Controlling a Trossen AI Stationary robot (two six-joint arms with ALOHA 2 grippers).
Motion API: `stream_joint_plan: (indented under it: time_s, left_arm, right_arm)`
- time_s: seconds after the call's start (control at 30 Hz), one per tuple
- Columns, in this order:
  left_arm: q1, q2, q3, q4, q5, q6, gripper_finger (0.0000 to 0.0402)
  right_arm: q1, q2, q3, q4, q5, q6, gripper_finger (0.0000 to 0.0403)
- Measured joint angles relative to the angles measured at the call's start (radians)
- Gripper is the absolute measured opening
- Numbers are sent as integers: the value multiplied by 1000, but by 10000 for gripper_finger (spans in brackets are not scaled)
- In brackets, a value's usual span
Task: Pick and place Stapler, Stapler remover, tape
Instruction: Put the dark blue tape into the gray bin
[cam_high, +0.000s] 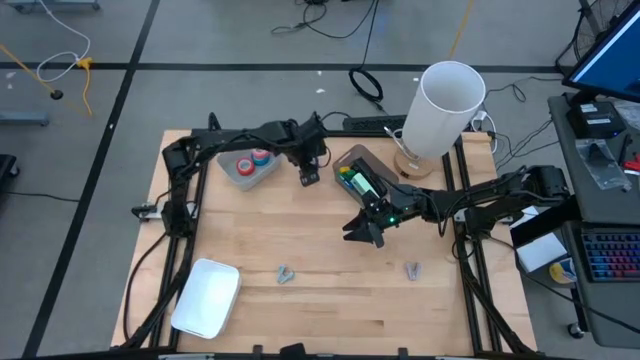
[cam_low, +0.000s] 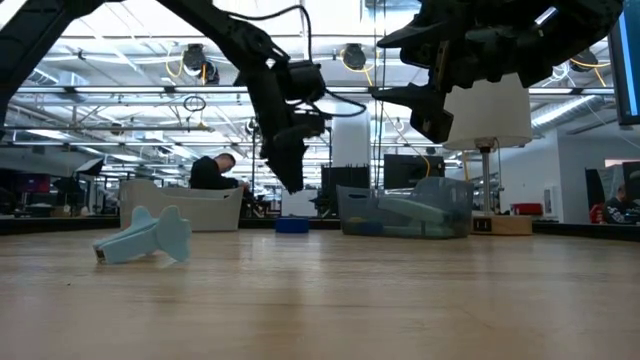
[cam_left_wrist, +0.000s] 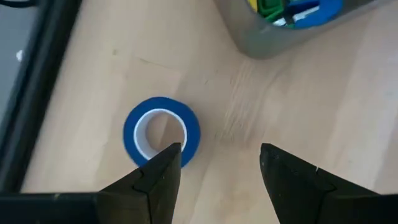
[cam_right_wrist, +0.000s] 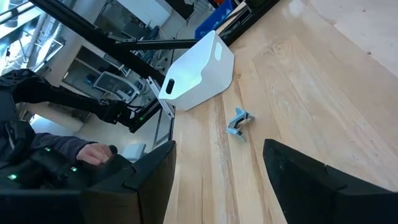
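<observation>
A blue tape roll (cam_left_wrist: 161, 132) lies flat on the table (cam_high: 308, 179), also seen in the low view (cam_low: 292, 225). My left gripper (cam_left_wrist: 217, 163) hangs open above it, pointing down (cam_high: 308, 165), one finger over the roll's edge and the other beside it. Red and blue tape rolls (cam_high: 252, 160) sit in a grey tray (cam_high: 236, 175). Two pale blue staple removers (cam_high: 285, 274) (cam_high: 412, 269) lie toward the near edge; one shows in the right wrist view (cam_right_wrist: 237, 123). My right gripper (cam_high: 363, 232) is open above the table's middle, holding nothing. I cannot make out a stapler.
A second grey tray (cam_high: 352, 158) with green, yellow and blue items sits right of the blue roll. A white bin (cam_high: 205, 297) lies at the near left corner. A tall white cylinder on a wooden base (cam_high: 445, 105) stands at the far right. Bare wood lies between the staple removers.
</observation>
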Motion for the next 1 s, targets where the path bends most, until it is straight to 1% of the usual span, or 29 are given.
stream_joint_plan:
  time_s: [0.17,0.27,0.5,0.73,0.77,0.87,1.0]
  left_arm:
    - [-1,34,0,16,4,13,218]
    - [0,52,0,43,-30,13,218]
    - [9,104,-1,22,-72,-2,218]
    - [8,161,2,44,-80,-27,217]
    - [5,163,3,50,-94,-38,215]
    - [3,165,3,55,-117,-47,191]
    - [11,166,2,56,-129,-68,131]
  right_arm:
    - [0,0,0,0,0,-16,238]
    - [0,0,0,0,0,-16,238]
    - [0,0,0,-5,0,-16,238]
    - [0,0,0,0,1,-16,238]
    - [0,0,0,0,1,-16,238]
    - [0,0,0,0,0,-16,238]
    - [0,0,0,0,1,-16,238]
